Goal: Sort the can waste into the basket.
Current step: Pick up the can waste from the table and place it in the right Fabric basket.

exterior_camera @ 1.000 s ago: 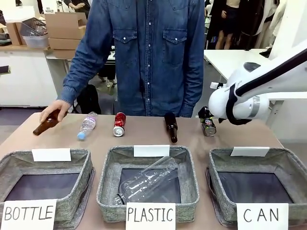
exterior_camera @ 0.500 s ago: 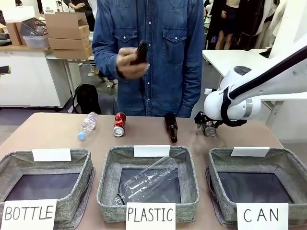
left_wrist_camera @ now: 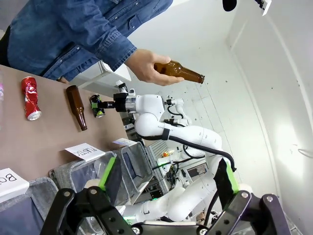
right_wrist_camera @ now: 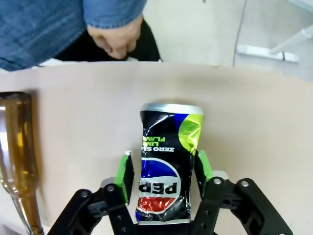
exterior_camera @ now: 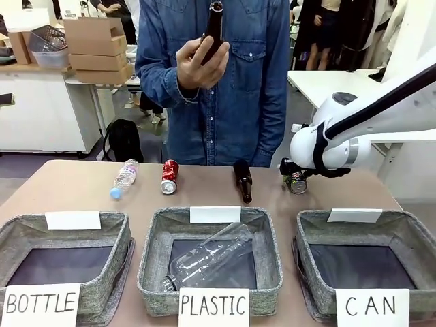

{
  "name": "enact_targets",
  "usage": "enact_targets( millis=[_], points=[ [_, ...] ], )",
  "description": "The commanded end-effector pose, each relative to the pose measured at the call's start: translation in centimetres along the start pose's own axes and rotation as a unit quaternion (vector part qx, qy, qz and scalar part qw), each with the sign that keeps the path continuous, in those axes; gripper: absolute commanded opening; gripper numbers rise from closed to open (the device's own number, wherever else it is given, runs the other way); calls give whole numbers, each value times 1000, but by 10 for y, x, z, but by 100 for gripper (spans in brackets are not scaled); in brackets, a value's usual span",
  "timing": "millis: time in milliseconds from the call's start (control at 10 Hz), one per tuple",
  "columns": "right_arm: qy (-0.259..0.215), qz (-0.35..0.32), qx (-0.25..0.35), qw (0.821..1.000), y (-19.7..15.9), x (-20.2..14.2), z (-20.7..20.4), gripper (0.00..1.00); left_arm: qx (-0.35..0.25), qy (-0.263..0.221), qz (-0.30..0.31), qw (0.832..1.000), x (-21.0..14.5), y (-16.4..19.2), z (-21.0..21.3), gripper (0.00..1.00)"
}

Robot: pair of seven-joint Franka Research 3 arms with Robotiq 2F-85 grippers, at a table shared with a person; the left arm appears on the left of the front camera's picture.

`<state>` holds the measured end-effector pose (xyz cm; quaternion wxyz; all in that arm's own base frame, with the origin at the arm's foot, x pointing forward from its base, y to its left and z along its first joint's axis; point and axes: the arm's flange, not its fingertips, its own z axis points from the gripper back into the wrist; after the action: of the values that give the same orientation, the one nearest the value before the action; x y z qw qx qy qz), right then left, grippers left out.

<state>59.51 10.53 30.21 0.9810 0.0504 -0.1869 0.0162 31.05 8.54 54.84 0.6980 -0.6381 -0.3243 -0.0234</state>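
The dark can (right_wrist_camera: 168,164) lies on its side on the table, and my right gripper (right_wrist_camera: 164,174) is closing on it, green pads (right_wrist_camera: 125,176) at both sides. In the front view this can (exterior_camera: 298,183) sits at the far right of the row, between the right gripper's fingers. The red can (exterior_camera: 168,177) lies left of centre, also seen as the red can (left_wrist_camera: 30,93) in the left wrist view. The grey basket signed "CAN" (exterior_camera: 409,230) stands at the front right with nothing in it. My left gripper (left_wrist_camera: 167,169) hangs open in the air, holding nothing.
A person's hand holds a brown bottle (exterior_camera: 212,30) at chest height. A clear plastic bottle (exterior_camera: 123,178) and another brown bottle (exterior_camera: 242,180) lie in the row. The "PLASTIC" basket (exterior_camera: 151,262) holds a clear bottle; the "BOTTLE" basket (exterior_camera: 119,238) stands at left.
The person picked the brown bottle off the table's left end and raised it to chest height. My right gripper came down around the dark can and closed in on it.
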Motion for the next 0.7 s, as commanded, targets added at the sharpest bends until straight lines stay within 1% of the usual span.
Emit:
enact_targets(
  millis=[0, 200, 300, 400, 500, 600],
  points=[
    [0, -12, -26, 1000, 7, 4, 0, 0, -10, -5, -8, 1000, 1, -1, -1, 100],
    [-1, -23, -22, 999, 4, 4, 2, 0, -10, -5, -8, 1000, 1, -1, -1, 100],
    [-1, -43, -20, 999, 0, 5, 4, 0, -10, -5, -8, 1000, 1, -1, -1, 100],
    [10, -50, -13, 999, -4, 3, 10, 0, -10, -5, -8, 1000, 1, -1, -1, 100],
    [5, -46, -6, 999, -10, -2, 27, 0, -10, -5, -8, 1000, 1, -1, -1, 100],
    [4, -48, 11, 999, -18, -11, 58, 0, -10, -5, -8, 1000, 1, -1, -1, 100]
  ],
)
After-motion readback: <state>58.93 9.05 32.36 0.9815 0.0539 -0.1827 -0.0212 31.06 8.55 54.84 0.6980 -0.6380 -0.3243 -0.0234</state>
